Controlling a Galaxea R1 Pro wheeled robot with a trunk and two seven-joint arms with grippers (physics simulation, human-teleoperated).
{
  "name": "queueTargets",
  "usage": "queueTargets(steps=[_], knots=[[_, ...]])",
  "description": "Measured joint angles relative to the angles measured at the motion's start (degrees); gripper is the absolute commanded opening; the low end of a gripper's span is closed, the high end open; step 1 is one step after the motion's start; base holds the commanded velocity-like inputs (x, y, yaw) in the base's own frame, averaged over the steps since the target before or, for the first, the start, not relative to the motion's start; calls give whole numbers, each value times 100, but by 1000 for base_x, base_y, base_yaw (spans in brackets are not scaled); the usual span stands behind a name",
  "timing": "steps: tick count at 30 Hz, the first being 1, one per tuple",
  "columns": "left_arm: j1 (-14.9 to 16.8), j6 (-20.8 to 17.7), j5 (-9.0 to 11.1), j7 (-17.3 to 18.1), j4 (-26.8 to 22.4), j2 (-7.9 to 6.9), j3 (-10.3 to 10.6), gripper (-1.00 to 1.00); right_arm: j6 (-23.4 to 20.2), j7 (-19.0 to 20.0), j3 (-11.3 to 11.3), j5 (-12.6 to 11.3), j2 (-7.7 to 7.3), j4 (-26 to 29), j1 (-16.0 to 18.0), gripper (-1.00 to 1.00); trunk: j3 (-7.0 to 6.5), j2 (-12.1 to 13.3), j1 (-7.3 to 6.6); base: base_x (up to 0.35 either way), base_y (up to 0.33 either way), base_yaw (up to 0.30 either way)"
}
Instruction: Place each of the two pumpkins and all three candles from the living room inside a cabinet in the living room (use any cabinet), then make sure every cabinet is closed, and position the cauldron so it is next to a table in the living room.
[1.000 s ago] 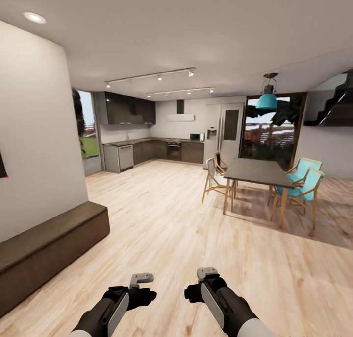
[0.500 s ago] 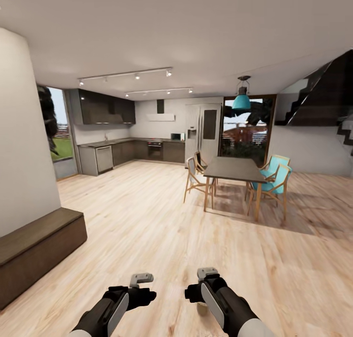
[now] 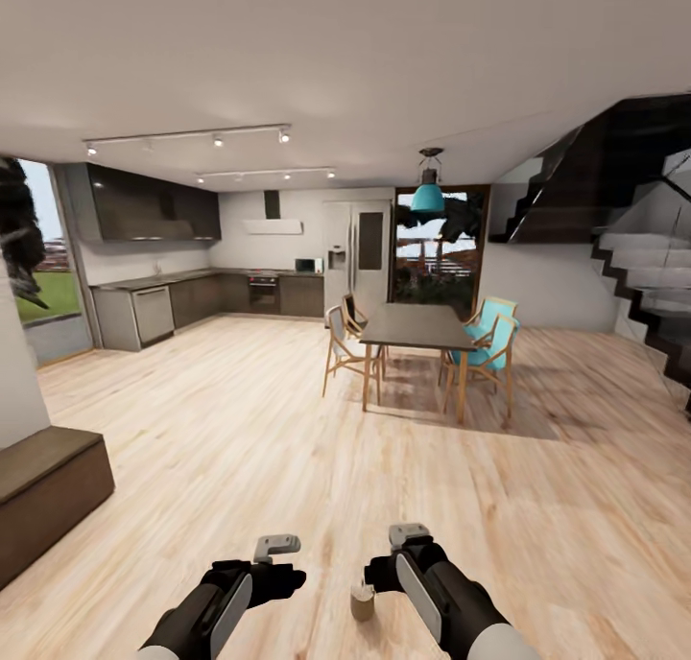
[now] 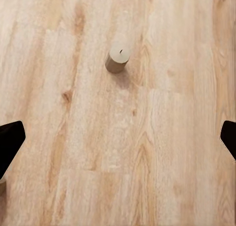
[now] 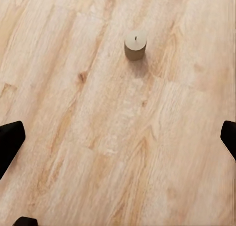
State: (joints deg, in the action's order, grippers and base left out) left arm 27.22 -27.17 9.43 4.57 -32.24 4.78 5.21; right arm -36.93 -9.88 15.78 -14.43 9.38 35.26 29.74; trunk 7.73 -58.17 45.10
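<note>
A stubby cream candle (image 3: 362, 602) stands upright on the light wood floor, just below and between my two arms, nearer the right one. It also stands ahead of the fingers in the left wrist view (image 4: 118, 57) and the right wrist view (image 5: 135, 45). My left gripper (image 3: 276, 545) and right gripper (image 3: 408, 535) hang low in front of me, both open and empty, their dark fingertips (image 4: 10, 142) wide apart. One end of the dark-brown cabinet (image 3: 43, 483) juts in at the left edge, its fronts shut. The pumpkins and the cauldron are out of view.
A dark dining table (image 3: 413, 327) with wooden and turquoise chairs (image 3: 489, 339) stands in the middle distance. The grey kitchen (image 3: 163, 300) runs along the far wall, and a staircase (image 3: 643, 286) rises at the right. Wood floor stretches between me and the table.
The whole view has swung to the right, so the cabinet slid toward the left edge and the staircase came further into view. The candle has come into sight by my right arm. Both arms hold their pose.
</note>
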Motion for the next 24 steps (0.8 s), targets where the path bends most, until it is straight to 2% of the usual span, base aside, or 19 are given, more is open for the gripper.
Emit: queueTargets(steps=[10,24], knots=[[0,1,0,-1,0,0,-1,100,1,5,8,0,4,1,0,100,33,1,-1,210,-116,-123],[1,6,0,-1,3,9,1,100,1,8,-9,0,-10,2,0,100,108,1,-1,235,-16,-227]])
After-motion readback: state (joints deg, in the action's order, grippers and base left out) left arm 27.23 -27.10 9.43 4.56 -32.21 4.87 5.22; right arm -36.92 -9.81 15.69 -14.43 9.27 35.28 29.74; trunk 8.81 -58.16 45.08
